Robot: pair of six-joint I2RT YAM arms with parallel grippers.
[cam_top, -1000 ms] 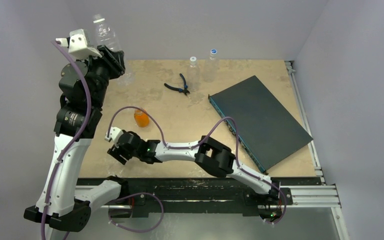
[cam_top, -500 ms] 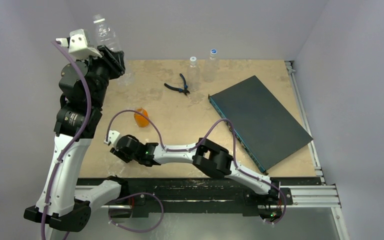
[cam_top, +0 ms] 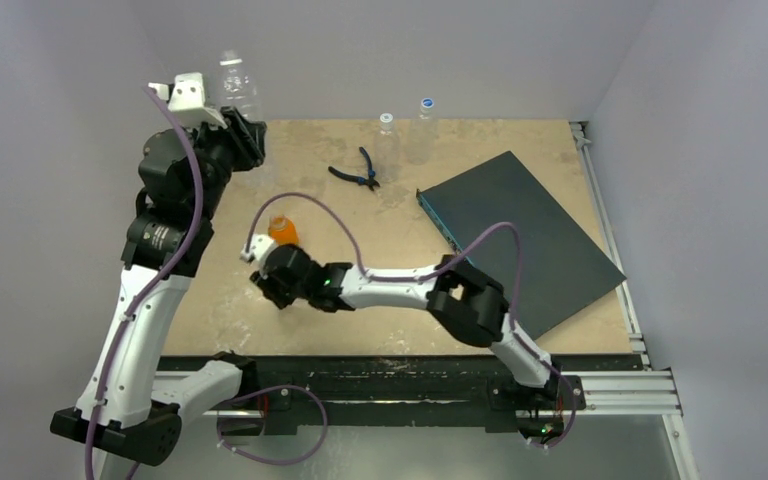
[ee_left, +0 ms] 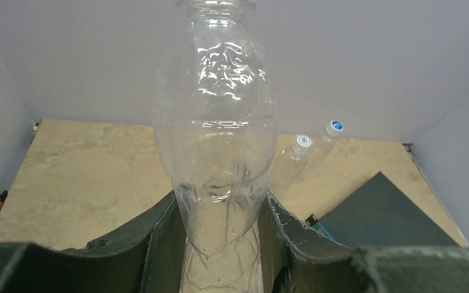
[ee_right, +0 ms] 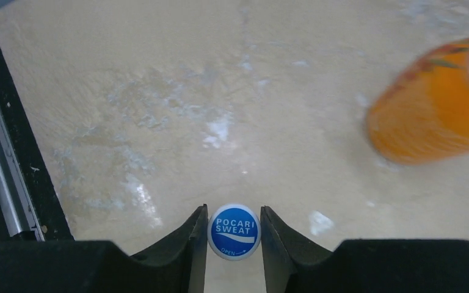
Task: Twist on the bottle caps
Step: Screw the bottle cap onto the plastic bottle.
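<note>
My left gripper is raised at the far left, shut on the lower body of a tall clear bottle held upright. In the left wrist view the bottle fills the space between the fingers, with its open neck at the top edge. My right gripper is shut on a blue-and-white cap marked Pocari Sweat, low over the table. In the top view this gripper sits just in front of the small orange bottle, which also shows in the right wrist view. The cap is hidden from above.
Two clear capped bottles stand at the back edge. Blue-handled pliers lie to the left of them. A dark flat box lies on the right half of the table. A black rail runs along the near edge.
My right arm has moved slightly up and to the right, staying close to the orange bottle. My left arm has shifted right with the clear bottle.
</note>
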